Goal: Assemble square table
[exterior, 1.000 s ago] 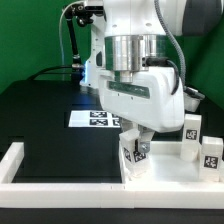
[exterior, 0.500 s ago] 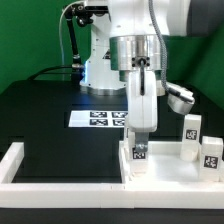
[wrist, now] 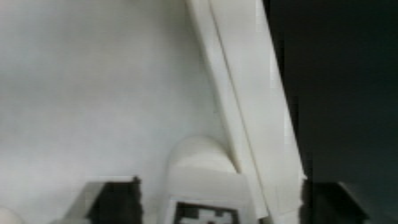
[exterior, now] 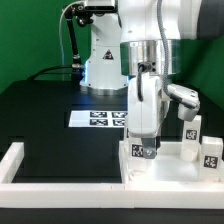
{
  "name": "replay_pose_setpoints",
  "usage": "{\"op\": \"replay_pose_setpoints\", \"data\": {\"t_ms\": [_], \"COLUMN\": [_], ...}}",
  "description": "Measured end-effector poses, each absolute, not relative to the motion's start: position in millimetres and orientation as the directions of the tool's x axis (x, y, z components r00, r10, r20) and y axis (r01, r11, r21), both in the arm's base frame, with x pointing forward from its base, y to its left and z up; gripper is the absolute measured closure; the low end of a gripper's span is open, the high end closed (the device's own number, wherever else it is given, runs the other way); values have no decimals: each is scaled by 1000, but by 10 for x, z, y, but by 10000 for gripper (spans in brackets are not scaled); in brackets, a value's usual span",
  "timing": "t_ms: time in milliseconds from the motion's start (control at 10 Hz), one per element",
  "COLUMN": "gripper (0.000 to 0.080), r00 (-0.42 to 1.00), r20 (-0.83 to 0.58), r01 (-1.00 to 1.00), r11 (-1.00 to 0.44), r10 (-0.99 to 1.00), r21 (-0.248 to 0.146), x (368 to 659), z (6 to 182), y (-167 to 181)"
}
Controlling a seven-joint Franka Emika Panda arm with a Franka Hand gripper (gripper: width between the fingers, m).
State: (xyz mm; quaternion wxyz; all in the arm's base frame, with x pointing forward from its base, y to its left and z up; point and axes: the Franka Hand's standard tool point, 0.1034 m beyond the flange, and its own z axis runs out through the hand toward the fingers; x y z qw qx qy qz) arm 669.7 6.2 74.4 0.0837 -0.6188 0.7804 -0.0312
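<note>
While the arm hangs straight down over the near-right corner of the work surface in the exterior view, the gripper (exterior: 142,150) sits right at a small white leg block (exterior: 140,152) with a black-and-white tag on its face, and that block stands upright on the white square panel (exterior: 165,168). So the square table stuff is all bunched at the exterior view's right: the panel lies flat on the black table (exterior: 50,110), tucked into the corner made by the long white bars (exterior: 60,175), and 2 more tagged leg blocks stand on it further right, 1 at the back (exterior: 192,130) and 1 nearer the front edge (exterior: 211,152). Further back, the marker board (exterior: 95,118) lies flat on the black surface, partly hidden behind the arm. In the wrist view you can see 2 dark fingertips (wrist: 118,203), 1 on each side of the rounded white bottom end of the leg block (wrist: 210,170), with its tag just peeking in at the edge, and the panel's raised rim (wrist: 240,90) running away as a long white ridge. Fingers look spread apart with a gap showing on each side of the block, so honestly not clamped on it as far as I can tell.
</note>
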Motion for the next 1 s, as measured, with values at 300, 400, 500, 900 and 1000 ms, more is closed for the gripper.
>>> {"op": "replay_pose_setpoints", "data": {"t_ms": [300,400,500,900,1000], "gripper": [171,153,151,151,151], "r00": [217,277,354,694,684], "r20": [-21,-14,-7,79,77], "r01": [-972,-957,-932,-714,-723], "r11": [-214,-275,-352,-699,-688], "r10": [-976,-961,-935,-715,-725], "r21": [-92,-90,-90,-53,-55], "x": [6622,6616,6616,6646,6646], "z": [848,829,827,818,818], "y": [70,54,46,24,18]}}
